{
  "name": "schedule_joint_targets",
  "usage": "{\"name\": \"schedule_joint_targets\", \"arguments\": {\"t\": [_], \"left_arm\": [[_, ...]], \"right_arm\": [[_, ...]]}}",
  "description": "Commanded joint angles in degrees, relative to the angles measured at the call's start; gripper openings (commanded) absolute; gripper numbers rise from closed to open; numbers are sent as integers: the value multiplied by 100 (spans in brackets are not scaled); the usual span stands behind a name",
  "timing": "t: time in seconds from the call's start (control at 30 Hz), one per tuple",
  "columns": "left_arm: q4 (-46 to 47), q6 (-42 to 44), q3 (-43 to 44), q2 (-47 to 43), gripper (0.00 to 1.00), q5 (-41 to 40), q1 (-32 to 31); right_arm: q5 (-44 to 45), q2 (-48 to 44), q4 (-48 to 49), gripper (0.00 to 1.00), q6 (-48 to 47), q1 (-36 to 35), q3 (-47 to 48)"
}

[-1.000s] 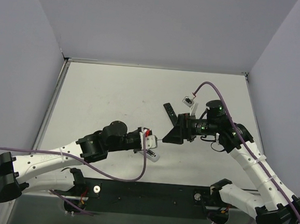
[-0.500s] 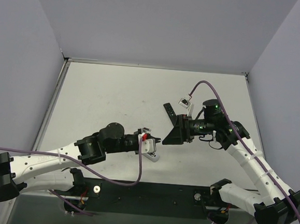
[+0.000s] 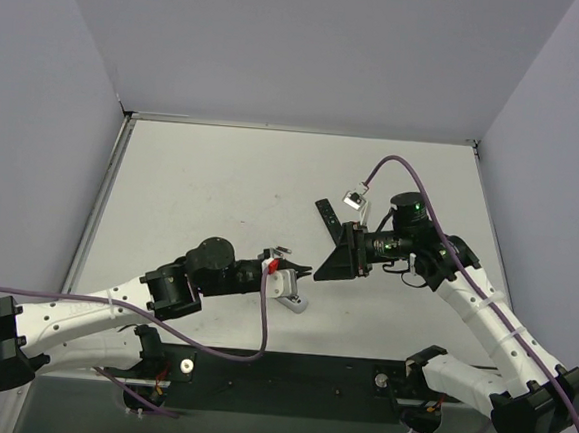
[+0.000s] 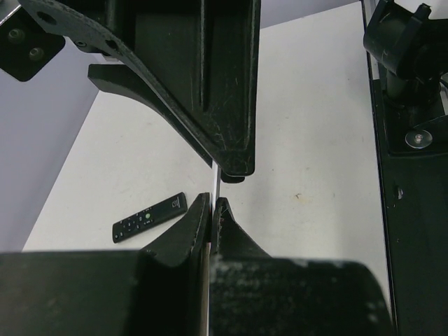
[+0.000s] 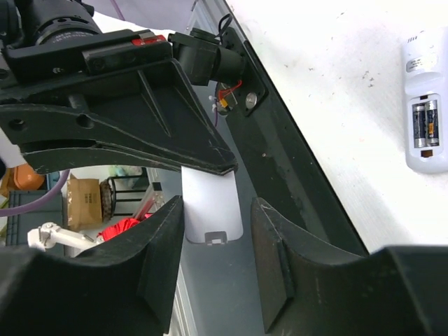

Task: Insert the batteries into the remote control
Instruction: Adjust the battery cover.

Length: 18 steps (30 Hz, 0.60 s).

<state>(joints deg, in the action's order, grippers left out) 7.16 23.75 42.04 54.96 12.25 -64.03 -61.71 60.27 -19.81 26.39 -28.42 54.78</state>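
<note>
Left gripper (image 4: 212,204) is clamped tight on a thin white cover plate (image 5: 211,210). From its own camera that plate is only a white sliver, edge-on between the fingers. Right gripper (image 5: 215,204) faces it head-on with a finger on either side of the plate's flat face, in a narrow stance. Whether the pads actually press the plate I can't tell.

From overhead the two black noses meet tip to tip, and the plate is lost between them. Just beside the left gripper's tip lies the remote control (image 5: 425,157), back up on the table. From above it is hard to separate from the gripper's own white parts, and the right wrist frame clips one side of it. Its compartment is open, and two batteries (image 5: 423,123) sit side by side inside.

Farther back, near the right arm, the black remote (image 4: 150,217) lies flat with its buttons up. The table (image 3: 222,181) is white, scuffed and speckled, with a black rail (image 3: 287,372) along the near edge. Plain pale walls (image 3: 313,48) close three sides. Past the table edge the right wrist view shows blurred clutter, a cardboard box (image 5: 87,199) among it.
</note>
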Motion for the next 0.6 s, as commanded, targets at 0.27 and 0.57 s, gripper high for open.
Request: {"name": "schedule_joint_targets", "arguments": {"t": [0.27,0.57], "left_arm": [[295,-116,-38,-38,1,94,-22],[444,-1062,-415,-257,83,-916,4]], "right_arm": [[-350,-156,443,0,129,30,-152],[807,-25,-364,0,-949,-145,-100]]}}
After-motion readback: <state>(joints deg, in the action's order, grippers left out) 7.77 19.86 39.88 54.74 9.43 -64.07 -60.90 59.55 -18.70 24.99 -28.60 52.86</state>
